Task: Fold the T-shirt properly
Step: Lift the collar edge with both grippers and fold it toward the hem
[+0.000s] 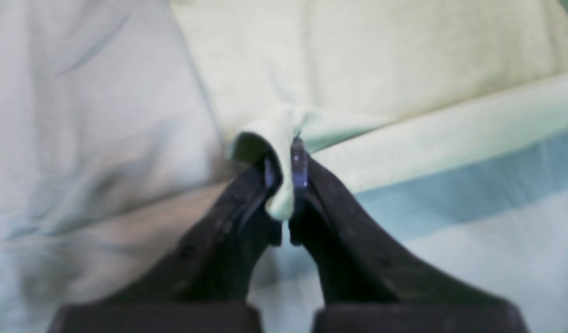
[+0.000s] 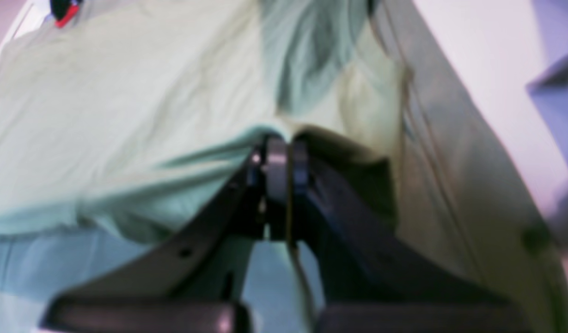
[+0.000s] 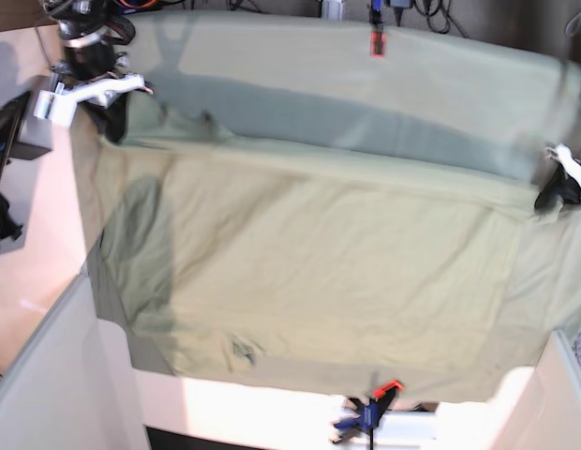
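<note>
No legible text, label, brand, number or sign appears in any view. The wrist views are probably too blurred to resolve print.

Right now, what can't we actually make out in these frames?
- Base view: left gripper sits at the frame's edge, motion-blurred; its jaws are unreadable there.
- Base view: right gripper fingertips are hidden in the T-shirt.
- Both wrist views: blurred; which hem or corner is pinched is unclear.
- Tablecloth: partly covered by the shirt.
</note>
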`<state>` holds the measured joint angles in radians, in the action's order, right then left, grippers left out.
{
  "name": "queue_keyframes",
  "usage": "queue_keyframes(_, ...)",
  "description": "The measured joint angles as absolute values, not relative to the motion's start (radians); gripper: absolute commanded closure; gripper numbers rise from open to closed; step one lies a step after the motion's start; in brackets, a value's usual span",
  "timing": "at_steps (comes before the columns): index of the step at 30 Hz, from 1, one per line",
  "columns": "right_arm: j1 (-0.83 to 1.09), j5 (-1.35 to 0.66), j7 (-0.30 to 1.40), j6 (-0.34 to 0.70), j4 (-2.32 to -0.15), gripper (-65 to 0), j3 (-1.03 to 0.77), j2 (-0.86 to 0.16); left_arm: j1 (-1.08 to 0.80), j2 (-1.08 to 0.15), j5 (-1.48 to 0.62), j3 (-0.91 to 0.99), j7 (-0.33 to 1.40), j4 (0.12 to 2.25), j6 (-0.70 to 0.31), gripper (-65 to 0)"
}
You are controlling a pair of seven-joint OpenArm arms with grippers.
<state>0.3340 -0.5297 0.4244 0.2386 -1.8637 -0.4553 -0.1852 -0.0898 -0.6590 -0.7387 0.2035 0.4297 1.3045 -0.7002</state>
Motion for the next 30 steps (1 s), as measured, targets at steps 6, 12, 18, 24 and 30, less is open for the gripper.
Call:
queue_keyframes(6,0.14,-0.523,0.424,0.251,-1.694,0.0,-0.417,-0.218,0.11,-0.658,-0.674,-0.001,0.364,1.129,-0.694,0.0)
queue_keyframes(12,-0.002,-0.493,0.426,0.242,-1.498,0.0,-0.345,-0.216,0.246,-0.651,-0.62,-0.086,0.313,1.005,-0.695,0.0)
queue_keyframes(18,-0.151,-0.469,0.419,0.244,-1.367,0.0,-0.323,-0.216,0.336,-0.606,-0.62,-0.087,0.305,0.855,-0.695,-1.3)
queue_keyframes(24,-0.213,-0.464,0.416,0.239,-1.27,0.0,-0.314,-0.216,0.357,-0.601,-0.615,-0.087,0.265,0.775,-0.695,-21.7)
queue_keyframes(30,-0.21,-0.463,0.419,0.284,-1.257,-45.1,-0.307,-0.216,0.358,-0.602,-0.682,-0.087,0.292,0.775,-0.693,-40.8)
